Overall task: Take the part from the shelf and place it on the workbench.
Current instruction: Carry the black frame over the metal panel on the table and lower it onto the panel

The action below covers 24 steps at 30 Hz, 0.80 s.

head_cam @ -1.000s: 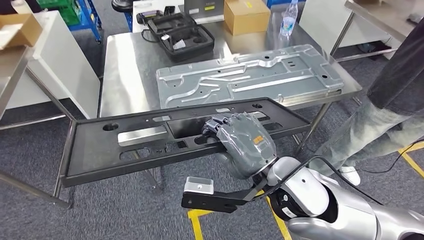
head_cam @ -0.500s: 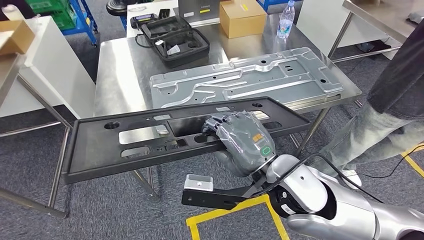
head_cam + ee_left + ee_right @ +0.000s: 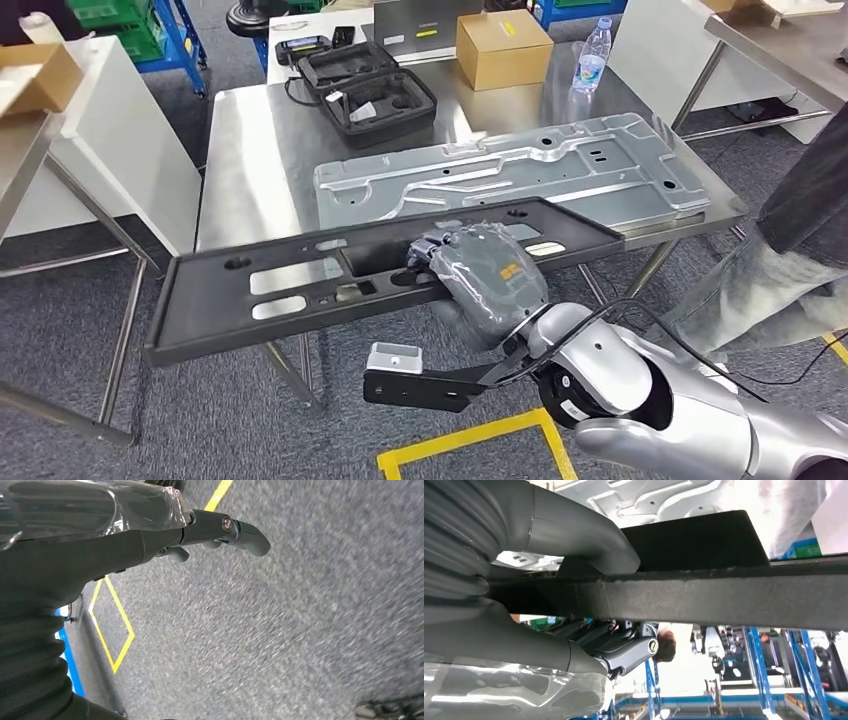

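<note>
While the right hand [image 3: 487,280] clamps its fingers [image 3: 619,647] around the long black panel [image 3: 300,285], that part hangs tilted over the near edge of the steel bench [image 3: 250,150], overlapping the silver stamped plate [image 3: 500,175]. Left hand [image 3: 150,535] hangs above grey carpet, fingers loosely apart, holding nothing.
</note>
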Motion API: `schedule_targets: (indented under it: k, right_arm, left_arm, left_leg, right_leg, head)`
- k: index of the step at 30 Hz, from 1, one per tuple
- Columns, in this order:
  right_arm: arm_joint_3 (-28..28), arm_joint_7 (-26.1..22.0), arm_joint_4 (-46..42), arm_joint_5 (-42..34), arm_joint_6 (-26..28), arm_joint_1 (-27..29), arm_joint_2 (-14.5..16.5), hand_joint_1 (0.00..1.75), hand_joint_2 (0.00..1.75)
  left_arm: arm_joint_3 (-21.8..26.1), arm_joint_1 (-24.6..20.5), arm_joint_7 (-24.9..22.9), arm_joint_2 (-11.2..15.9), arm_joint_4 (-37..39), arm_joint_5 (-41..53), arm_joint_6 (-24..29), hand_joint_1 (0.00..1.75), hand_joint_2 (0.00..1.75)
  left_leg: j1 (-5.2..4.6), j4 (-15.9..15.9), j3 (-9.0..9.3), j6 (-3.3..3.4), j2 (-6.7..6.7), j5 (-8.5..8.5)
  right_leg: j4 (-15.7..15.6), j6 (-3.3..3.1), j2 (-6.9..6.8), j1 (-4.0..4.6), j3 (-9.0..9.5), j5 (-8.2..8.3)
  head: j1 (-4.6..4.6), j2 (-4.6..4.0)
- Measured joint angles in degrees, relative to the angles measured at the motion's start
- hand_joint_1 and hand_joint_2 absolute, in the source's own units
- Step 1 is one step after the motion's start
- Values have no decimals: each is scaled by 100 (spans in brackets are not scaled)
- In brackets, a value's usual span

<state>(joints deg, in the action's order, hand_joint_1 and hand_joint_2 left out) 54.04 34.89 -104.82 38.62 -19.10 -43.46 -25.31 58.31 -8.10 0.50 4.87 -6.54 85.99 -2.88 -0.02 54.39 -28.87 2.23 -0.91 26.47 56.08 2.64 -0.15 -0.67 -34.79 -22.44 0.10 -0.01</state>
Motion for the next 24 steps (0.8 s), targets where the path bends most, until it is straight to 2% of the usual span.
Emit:
schedule_targets:
  k: [3,5,6,8,9,10,11,12,13,14,15,18,20,21,23,24]
  right_arm:
    - [-5,13,53,-65,-26,-19,-33,175,175]
    - [-14,19,93,-102,-21,-36,-60,175,175]
    - [-16,21,114,-112,-16,-41,-69,175,175]
    - [-17,26,170,-129,-9,-41,-93,175,175]
    - [-16,27,205,-136,-7,-38,-109,175,175]
    - [-16,28,239,-142,-7,-36,-122,175,175]
    - [-16,28,268,-146,-7,-36,-133,175,175]
    - [-17,29,290,-148,-7,-38,-142,175,175]
    - [-17,30,310,-148,-6,-40,-149,175,175]
    - [-17,30,329,-148,-6,-42,-153,175,175]
    - [-17,31,347,-149,-4,-43,-158,175,175]
    - [-26,35,405,-148,2,-42,-194,175,175]
    - [-38,36,446,-148,8,-49,-234,175,175]
    - [-45,37,468,-154,11,-47,-251,175,175]
    - [-61,38,521,-188,14,-27,-289,175,175]
    - [-67,38,554,-214,15,-6,-312,175,175]
  left_arm:
    - [2,-13,4,16,-2,1,5,0,175]
    - [3,-18,9,22,-3,3,4,0,175]
    - [4,-20,14,23,-3,5,7,0,175]
    - [4,-15,27,28,-3,8,13,0,175]
    - [4,-3,37,29,-2,8,16,0,175]
    - [5,8,47,28,-2,9,18,0,175]
    - [5,17,56,27,-2,9,22,0,175]
    - [6,20,66,29,-2,9,26,0,175]
    - [7,19,73,37,-3,9,29,0,175]
    - [7,16,83,44,-3,9,31,0,175]
    - [7,12,93,51,-3,10,35,0,175]
    - [8,11,112,64,-3,13,57,0,175]
    - [10,12,121,68,-3,13,67,0,175]
    - [10,8,127,67,-3,13,71,0,175]
    - [11,1,140,63,-2,14,74,0,175]
    - [12,3,144,61,-2,15,74,0,175]
  left_leg:
    - [5,-4,24,-77,8,70]
    - [24,342,-125,-139,28,243]
    - [33,708,-320,-166,37,393]
    - [42,1577,-855,-202,43,669]
    - [45,1823,-1054,-208,45,671]
    - [48,1851,-1148,-208,46,559]
    - [49,1605,-1107,-197,47,324]
    - [42,1166,-969,-168,48,14]
    - [24,727,-801,-123,51,-227]
    - [2,359,-657,-72,55,-394]
    - [-23,142,-569,-22,60,-455]
    - [-38,-14,-449,81,58,-403]
    - [-11,-76,-312,136,49,-392]
    - [-1,-92,-260,155,48,-382]
    - [0,-94,-203,183,46,-330]
    - [1,-93,-171,185,43,-295]
  right_leg:
    - [-34,-93,6,8,33,-72]
    - [-44,-152,8,-11,71,-107]
    - [-45,-171,10,-11,91,-129]
    - [-44,-195,16,-7,135,-186]
    - [-44,-198,20,-6,173,-221]
    - [-44,-199,23,-6,223,-260]
    - [-45,-192,27,-5,289,-304]
    - [-48,-180,30,-3,367,-354]
    - [-53,-162,30,2,439,-405]
    - [-65,-135,34,6,498,-451]
    - [-88,-106,37,5,539,-484]
    - [-46,-7,41,-1,589,-474]
    - [237,29,40,-3,505,-588]
    - [532,44,39,-5,352,-713]
    - [1289,84,39,-5,-132,-995]
    - [1555,101,39,-8,-358,-1080]
  head:
    - [-5,1]
    - [-16,1]
    - [-23,1]
    - [-29,1]
    - [-31,1]
    - [-31,1]
    - [-31,1]
    - [-32,0]
    - [-30,0]
    - [-30,-1]
    - [-29,-1]
    - [-27,0]
    - [-18,-1]
    - [-13,0]
    - [-4,0]
    - [-2,0]
